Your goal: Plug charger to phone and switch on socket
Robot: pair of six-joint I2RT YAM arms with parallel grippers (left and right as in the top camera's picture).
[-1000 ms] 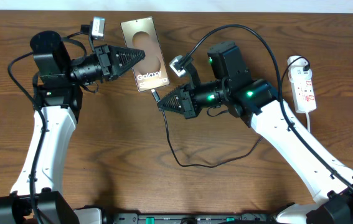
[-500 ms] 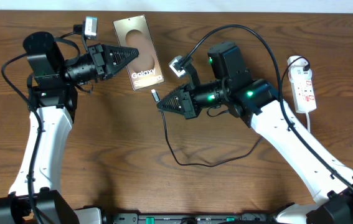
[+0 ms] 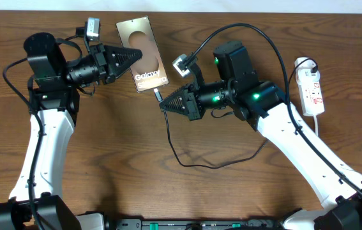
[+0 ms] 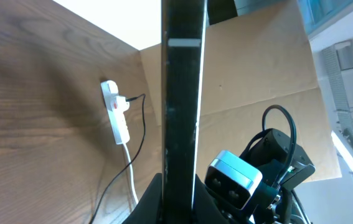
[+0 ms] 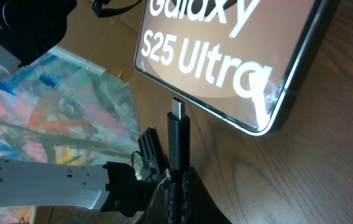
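My left pincer is clamped on the phone, gripping it by the near side, so the screen fans out beyond the fingertips. In the left wrist view the phone is only a dark upright bar seen edge-on, its lower end sunk between the fingers, and it blocks whatever lies straight ahead. I cannot tell whether any corner rests on the table. My right pincer is closed tight on the charger just behind its plug, which sticks out in front of the tips. In the right wrist view the plug stands up from the pressed fingers with its metal tip just short of the phone's lower edge, a sliver of gap showing. The edge there is dark and I cannot make out the port. Only "S25 Ultra" and the bottom of "Galaxy" fit in that frame. Behind the right pincer the cable loops loosely across the table, then slips under the arm, where I lose it. The socket lies well behind the right pincer, past the elbow, its white cord partly covered by the arm. Its red marks are too small to read.
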